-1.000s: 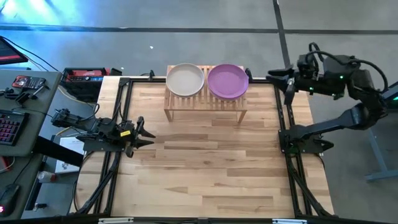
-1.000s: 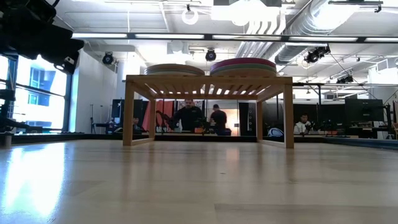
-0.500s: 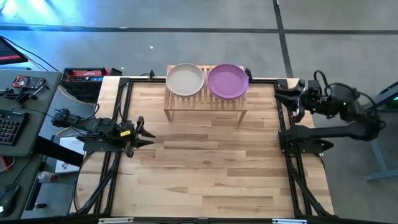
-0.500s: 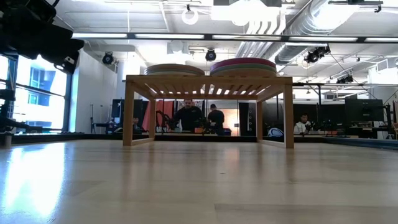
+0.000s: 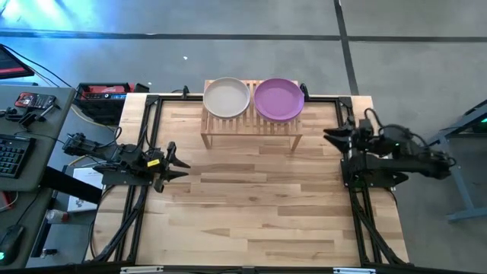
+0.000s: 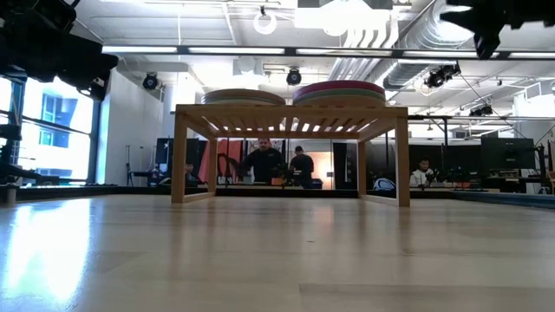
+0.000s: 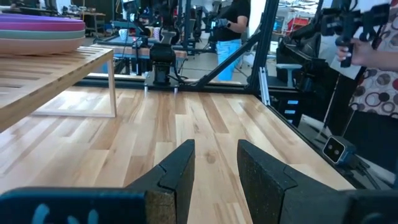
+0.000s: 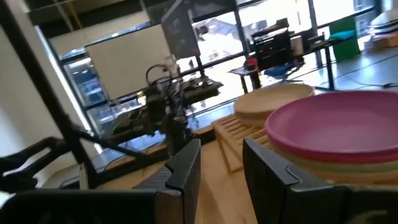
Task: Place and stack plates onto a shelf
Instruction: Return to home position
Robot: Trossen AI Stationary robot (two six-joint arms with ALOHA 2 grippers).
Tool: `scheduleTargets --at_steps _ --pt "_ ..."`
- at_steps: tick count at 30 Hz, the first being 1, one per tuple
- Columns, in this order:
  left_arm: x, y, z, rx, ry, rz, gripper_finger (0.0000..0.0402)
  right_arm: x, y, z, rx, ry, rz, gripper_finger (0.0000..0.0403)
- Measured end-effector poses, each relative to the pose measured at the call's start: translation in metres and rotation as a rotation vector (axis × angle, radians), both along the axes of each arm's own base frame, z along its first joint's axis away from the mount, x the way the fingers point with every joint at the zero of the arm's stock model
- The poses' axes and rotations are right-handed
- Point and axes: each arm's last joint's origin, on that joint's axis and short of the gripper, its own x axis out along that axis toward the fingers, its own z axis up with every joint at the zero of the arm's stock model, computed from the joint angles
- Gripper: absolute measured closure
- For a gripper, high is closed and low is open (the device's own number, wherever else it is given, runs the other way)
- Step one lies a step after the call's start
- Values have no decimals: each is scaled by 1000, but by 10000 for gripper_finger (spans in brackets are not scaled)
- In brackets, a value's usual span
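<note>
The shelf (image 5: 251,128) stands at the far edge of the tabletop (image 5: 251,205) with its long axis running left to right. It carries two side-by-side stacks of plates (image 6: 338,92) lying flat, hollows up. The left stack is topped by a beige plate (image 5: 226,98) and the right by a purple plate (image 5: 278,100); the number in each stack cannot be told. At the tabletop's left edge the left gripper (image 5: 179,161) points inward, fingers apart and empty, while the right gripper (image 5: 329,135), at the right edge near the shelf's right end, also points inward with its fingers apart and empty.
</note>
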Motion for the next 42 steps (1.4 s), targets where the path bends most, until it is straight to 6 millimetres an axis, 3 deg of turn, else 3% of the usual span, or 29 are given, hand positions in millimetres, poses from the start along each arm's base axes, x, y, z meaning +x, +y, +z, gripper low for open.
scheduleTargets --at_steps 16,23,42 --pt "0 2 1 0 -9 70 293 29 3 -62 -61 6 173 300" --pt "0 2 1 1 -9 79 293 36 2 -91 14 23 178 300" --pt "0 2 1 1 -9 79 293 37 3 -108 82 142 189 300"
